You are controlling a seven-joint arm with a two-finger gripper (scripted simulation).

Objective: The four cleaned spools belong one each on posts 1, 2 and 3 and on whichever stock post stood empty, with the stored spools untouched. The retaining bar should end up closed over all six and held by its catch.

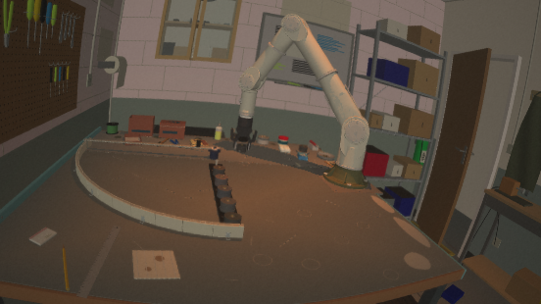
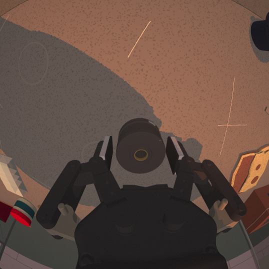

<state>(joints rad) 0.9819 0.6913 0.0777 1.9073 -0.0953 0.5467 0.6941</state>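
My gripper hangs low over the far side of the bench, its fingers open on either side of a dark spool that stands on the table with its brass-lined hole facing the wrist camera. It holds nothing. To the left and nearer the front, a row of dark spools sits on the post rack, which runs from the blue-capped end post toward the curved pale guard wall. The wall sweeps out to the left of the rack. I cannot tell which posts are bare.
Behind the work, the bench's back edge carries brown boxes, a bottle, tape rolls and small tins. The arm's base stands to the right. A perforated orange plate lies left of the gripper. A pale card lies near the front.
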